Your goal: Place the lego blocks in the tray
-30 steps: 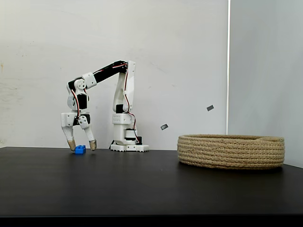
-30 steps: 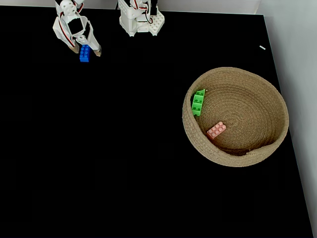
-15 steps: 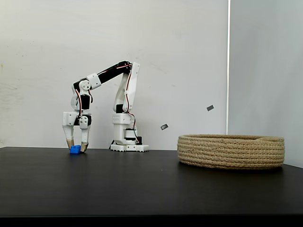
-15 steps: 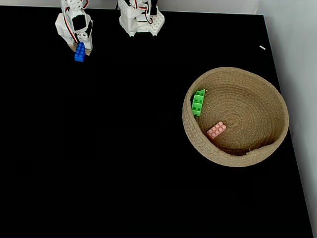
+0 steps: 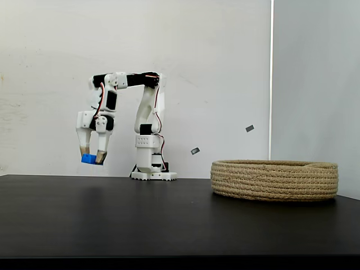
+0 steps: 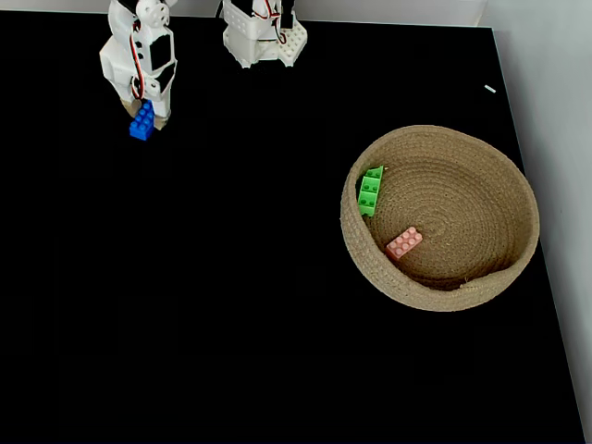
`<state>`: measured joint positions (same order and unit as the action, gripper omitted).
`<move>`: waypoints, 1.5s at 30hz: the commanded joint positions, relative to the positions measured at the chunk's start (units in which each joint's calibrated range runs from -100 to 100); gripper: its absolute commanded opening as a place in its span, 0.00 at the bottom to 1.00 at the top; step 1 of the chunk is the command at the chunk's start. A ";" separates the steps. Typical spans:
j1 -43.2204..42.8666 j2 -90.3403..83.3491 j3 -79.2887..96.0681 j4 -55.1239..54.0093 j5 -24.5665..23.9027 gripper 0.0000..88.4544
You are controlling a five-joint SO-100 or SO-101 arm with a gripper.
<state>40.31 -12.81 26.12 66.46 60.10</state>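
Basket (image 5: 274, 180) wall hides contents; arm (image 6: 139, 37) top cropped.

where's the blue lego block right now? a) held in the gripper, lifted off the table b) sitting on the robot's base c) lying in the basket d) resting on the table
a: in the side-on fixed view the gripper is shut on the blue lego block, with a clear gap above the black table; the basket holds just the green block and the pink block.

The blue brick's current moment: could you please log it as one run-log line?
gripper: shut on blue brick | brick: lifted off table | basket: green brick, pink brick
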 commanded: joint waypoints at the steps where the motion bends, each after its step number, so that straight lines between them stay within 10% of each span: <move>1: -11.62 0.68 -15.86 3.97 -6.20 0.00; 13: -42.37 9.97 -31.91 5.13 -23.59 0.00; 21: -54.82 16.50 -43.22 5.71 -26.72 0.00; 30: -62.65 23.99 -49.33 2.47 -27.94 0.00; 36: -64.38 25.62 -50.88 2.97 -28.52 0.31; 45: -61.25 18.74 -47.78 5.80 -29.84 0.20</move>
<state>-23.37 14.42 -20.37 72.07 30.84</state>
